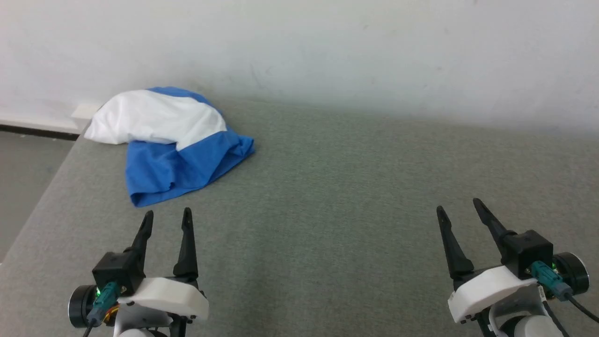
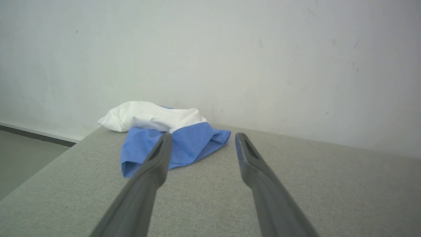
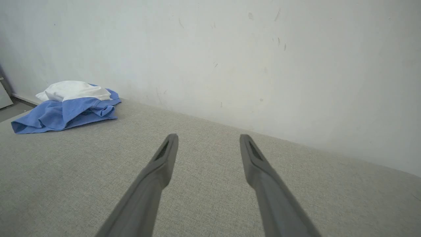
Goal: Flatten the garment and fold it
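**Garment bunched at far-left corner, both pincers spread**

The garment [image 1: 168, 145] lies in a crumpled heap on the grey fabric-covered surface [image 1: 337, 196], at the far-left corner, close to the wall [image 1: 327, 47] and to the surface's left edge. It is not flattened. A white part is humped on top toward the back. Blue cloth spills out beneath it toward the robot, with folds and wrinkles along the right side. One blue edge at the near end looks like an open hem or sleeve mouth, though which one is hard to tell.

The left gripper [image 1: 168, 212] sits at the lower left of the head view, its fingers pointing up and apart. It is just short of the near blue edge of the garment and not touching it. In the left wrist view the heap lies ahead, slightly left of the two fingers, and the left finger overlaps the blue cloth in the picture.

The right gripper [image 1: 458, 205] sits at the lower right, fingers also apart, over bare surface and well apart from the garment. In the right wrist view the heap shows far off at the upper left.

Past the left edge there is grey floor [image 1: 23, 187] and a dark baseboard strip [image 1: 37, 132] along the foot of the wall. The wall is plain and pale, with a few scuff marks.
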Robot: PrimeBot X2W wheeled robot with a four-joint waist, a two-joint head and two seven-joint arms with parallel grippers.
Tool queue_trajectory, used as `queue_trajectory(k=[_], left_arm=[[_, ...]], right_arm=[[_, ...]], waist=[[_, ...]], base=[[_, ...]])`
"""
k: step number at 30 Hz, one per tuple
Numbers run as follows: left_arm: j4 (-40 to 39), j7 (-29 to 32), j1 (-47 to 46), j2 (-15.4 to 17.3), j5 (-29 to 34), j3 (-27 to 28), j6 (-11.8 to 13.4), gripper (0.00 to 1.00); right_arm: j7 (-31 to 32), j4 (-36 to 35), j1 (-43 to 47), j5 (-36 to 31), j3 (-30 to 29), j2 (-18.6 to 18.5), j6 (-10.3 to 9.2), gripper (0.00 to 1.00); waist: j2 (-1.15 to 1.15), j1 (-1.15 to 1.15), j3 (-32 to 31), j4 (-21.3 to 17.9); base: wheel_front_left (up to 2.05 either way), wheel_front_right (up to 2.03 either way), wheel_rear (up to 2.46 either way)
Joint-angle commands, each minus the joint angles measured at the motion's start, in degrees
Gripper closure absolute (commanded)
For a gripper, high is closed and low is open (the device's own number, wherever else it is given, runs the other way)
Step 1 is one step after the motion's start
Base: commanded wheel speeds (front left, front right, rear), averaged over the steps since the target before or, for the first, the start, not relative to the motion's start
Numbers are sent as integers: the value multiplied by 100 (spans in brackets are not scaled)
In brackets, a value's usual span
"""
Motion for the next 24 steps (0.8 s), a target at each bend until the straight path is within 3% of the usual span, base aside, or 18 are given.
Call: queue_trajectory(k=[1, 15, 24], left_arm=[[8, -61, -125, -7, -95, 28, -10, 0], [134, -229, -106, -8, -291, 58, -6, 0], [143, -336, -92, -9, -456, 33, 90, 0]], right_arm=[[-52, -34, -61, -42, 13, 10, -3, 0], [-44, -216, -91, -208, 57, 12, -3, 0], [-70, -276, -100, -228, 107, 14, -4, 0]], waist=[[0, 0, 14, 201], [0, 0, 58, 1013], [0, 0, 145, 1293]], base=[[0, 0, 0], [0, 0, 0], [0, 0, 0]])
